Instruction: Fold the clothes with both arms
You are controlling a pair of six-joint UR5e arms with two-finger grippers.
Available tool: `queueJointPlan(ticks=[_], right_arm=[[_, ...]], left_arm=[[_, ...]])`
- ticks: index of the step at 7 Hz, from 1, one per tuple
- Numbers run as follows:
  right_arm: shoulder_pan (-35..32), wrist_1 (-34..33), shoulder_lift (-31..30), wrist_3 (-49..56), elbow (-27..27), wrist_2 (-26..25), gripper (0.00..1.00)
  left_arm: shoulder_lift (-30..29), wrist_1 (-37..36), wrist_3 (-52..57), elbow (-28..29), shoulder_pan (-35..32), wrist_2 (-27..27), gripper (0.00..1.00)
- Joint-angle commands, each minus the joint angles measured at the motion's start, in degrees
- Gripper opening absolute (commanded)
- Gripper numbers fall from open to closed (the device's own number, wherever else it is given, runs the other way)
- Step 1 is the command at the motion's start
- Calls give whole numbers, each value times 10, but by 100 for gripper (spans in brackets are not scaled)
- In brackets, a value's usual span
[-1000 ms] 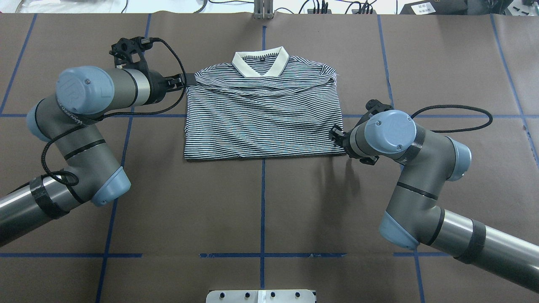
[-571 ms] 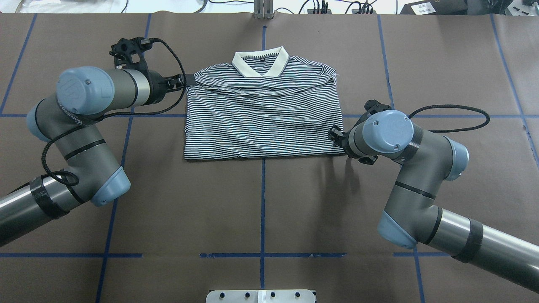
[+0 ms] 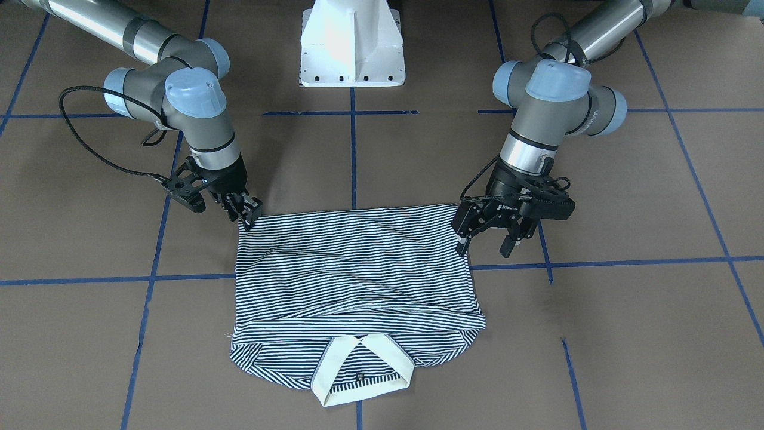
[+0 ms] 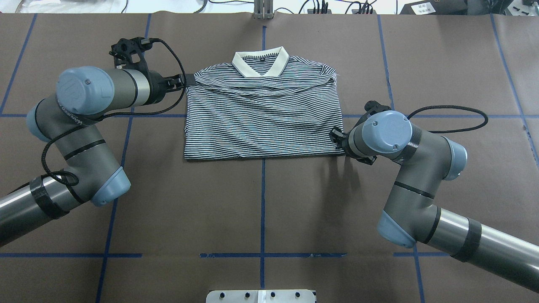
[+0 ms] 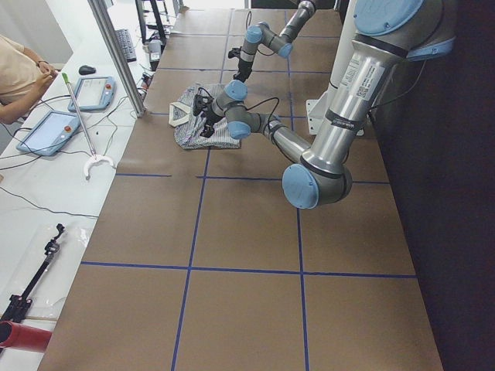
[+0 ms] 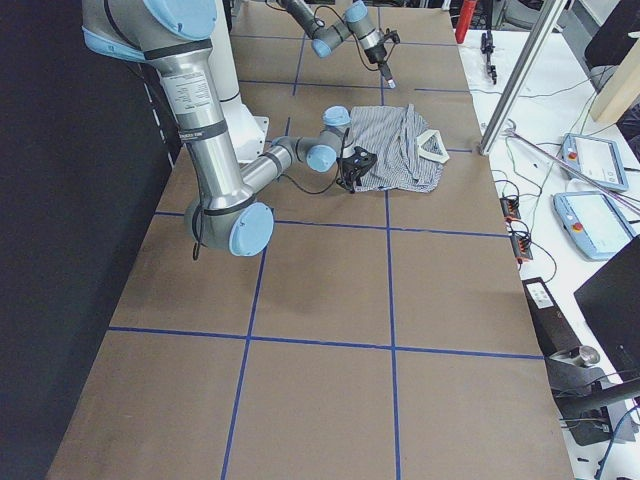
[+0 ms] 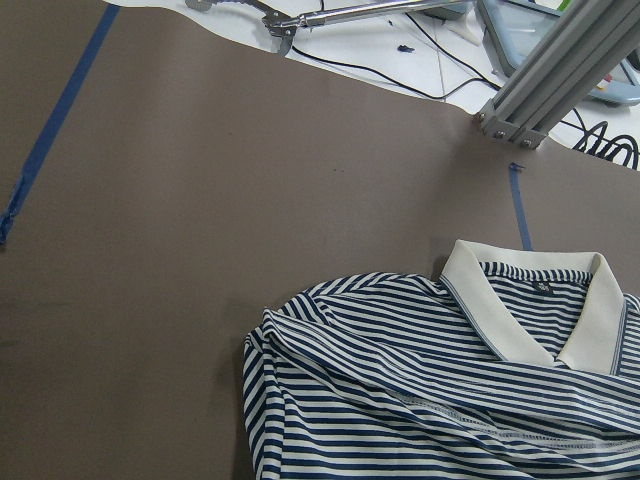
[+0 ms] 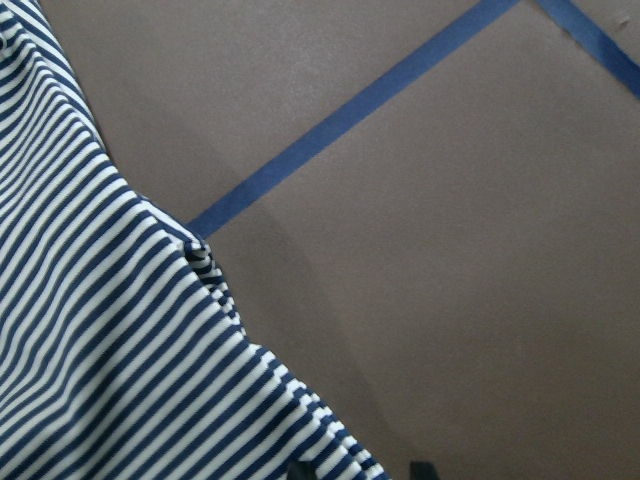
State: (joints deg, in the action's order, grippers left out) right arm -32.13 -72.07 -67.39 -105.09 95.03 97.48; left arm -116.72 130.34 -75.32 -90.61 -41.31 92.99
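Polo shirt (image 4: 261, 122) lies flat just toward 12 o'clock of the bench (image 4: 261, 202) centre, taking 12 as straight away from the robot. Its cream collar (image 4: 261, 63) points to 12 and its hem to 6.

Down at the shirt's 4 o'clock corner, the right end effector (image 3: 246, 214) is right on the cloth, tips touching the striped edge by the hem. From the right wrist camera, two dark fingertips (image 8: 300, 470) peek in at the bottom with a narrow gap between them. The striped edge runs into that gap, so the jaws are parted, seemingly with nothing clamped, though the view cuts off there.

Over on the other side, the left end effector (image 3: 484, 245) has its fingers spread wide and holds nothing. It shows at the shirt's 10 o'clock shoulder in the overhead view and beside the right edge from the front.

Moving outward, the right arm (image 4: 391, 134) bends in from 4 o'clock and the left arm (image 4: 84, 88) from 8 o'clock, each trailing a black cable (image 4: 454, 111).

Creases run across the shirt below the collar. Blue tape lines (image 4: 262, 210) grid the brown bench, and the white pedestal (image 3: 352, 42) stands at 6 o'clock.
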Motion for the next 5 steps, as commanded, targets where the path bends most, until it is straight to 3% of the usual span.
queueJointPlan(ticks=[1,3,5], right_arm=[[0,0,0,1,7,1,0],[1,-4,-4,-1,30,2,0],[24,-7,-60,-6,106,6,0]], left_arm=[[0,0,0,0,0,0,100],[0,0,-1,-2,0,0,100],[-1,-1,-1,-2,0,2,100]])
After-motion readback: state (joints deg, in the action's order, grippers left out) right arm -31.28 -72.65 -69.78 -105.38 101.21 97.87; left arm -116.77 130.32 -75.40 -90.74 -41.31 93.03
